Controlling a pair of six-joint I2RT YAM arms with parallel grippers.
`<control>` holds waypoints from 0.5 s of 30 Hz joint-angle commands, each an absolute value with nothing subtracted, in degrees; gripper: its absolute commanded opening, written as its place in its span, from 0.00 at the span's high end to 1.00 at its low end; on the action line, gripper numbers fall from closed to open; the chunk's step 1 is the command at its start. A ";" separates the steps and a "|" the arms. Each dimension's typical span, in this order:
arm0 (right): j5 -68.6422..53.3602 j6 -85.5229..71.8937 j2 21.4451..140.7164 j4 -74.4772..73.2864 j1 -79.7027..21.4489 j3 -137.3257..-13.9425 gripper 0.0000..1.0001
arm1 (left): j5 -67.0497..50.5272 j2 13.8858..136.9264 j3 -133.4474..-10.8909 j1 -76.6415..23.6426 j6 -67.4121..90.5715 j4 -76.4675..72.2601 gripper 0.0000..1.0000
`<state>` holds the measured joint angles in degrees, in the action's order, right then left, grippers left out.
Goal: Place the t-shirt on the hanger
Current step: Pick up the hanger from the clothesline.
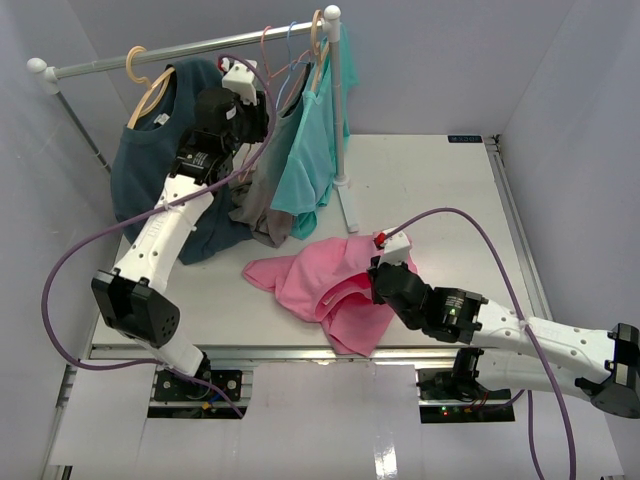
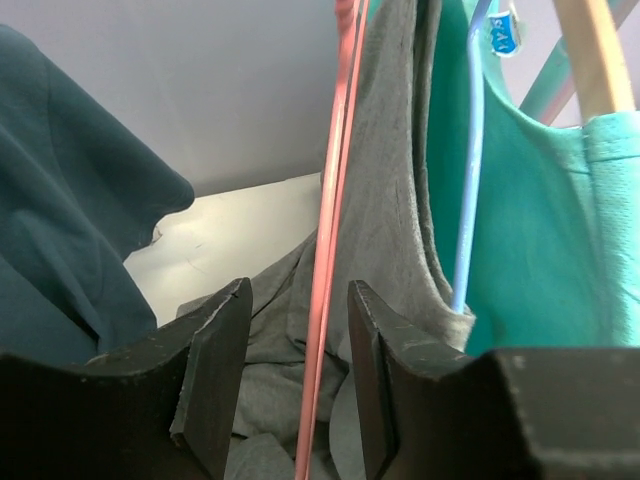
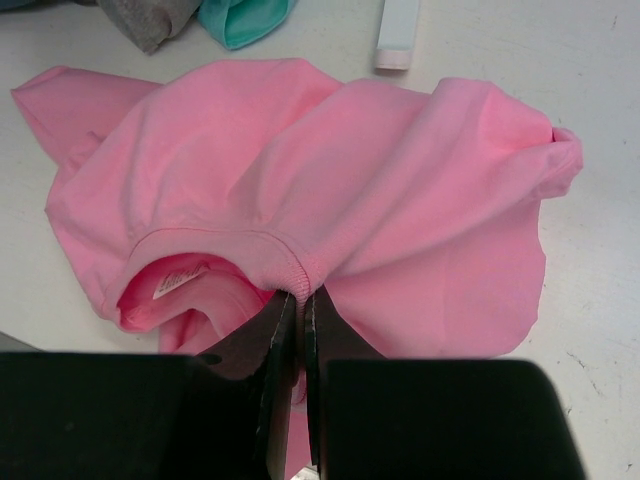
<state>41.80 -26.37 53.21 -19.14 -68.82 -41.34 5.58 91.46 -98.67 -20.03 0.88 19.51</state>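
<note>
Up at the metal rail [image 1: 180, 48], the left pincer [image 2: 298, 310] is standing released around the thin pink wire hanger [image 2: 331, 230], not touching it; it should clamp the wire squarely. The right pincer [image 3: 298, 300] is clenching the collar of the bright pink fabric t-shirt [image 3: 390, 180], lying on the white desk [image 1: 440, 180].

place: robot lab test cell | signs: plain white walls [image 1: 570, 80] boxing a white desk [image 1: 440, 200] | left arm [image 1: 165, 225], right arm [image 1: 560, 340] bolted at its edge | small clothes rail [image 1: 190, 44]
</note>
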 commanded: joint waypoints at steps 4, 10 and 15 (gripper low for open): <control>42.57 -25.75 51.70 -16.87 -69.17 -41.05 0.92 | 5.40 90.08 -97.77 -19.78 0.18 17.18 0.74; 42.01 -25.71 52.21 -16.39 -69.13 -40.91 0.92 | 7.69 86.36 -97.16 -19.78 0.18 14.99 1.00; 42.22 -25.64 52.26 -16.35 -69.17 -40.99 0.92 | 10.76 82.84 -97.03 -19.78 0.18 14.21 1.00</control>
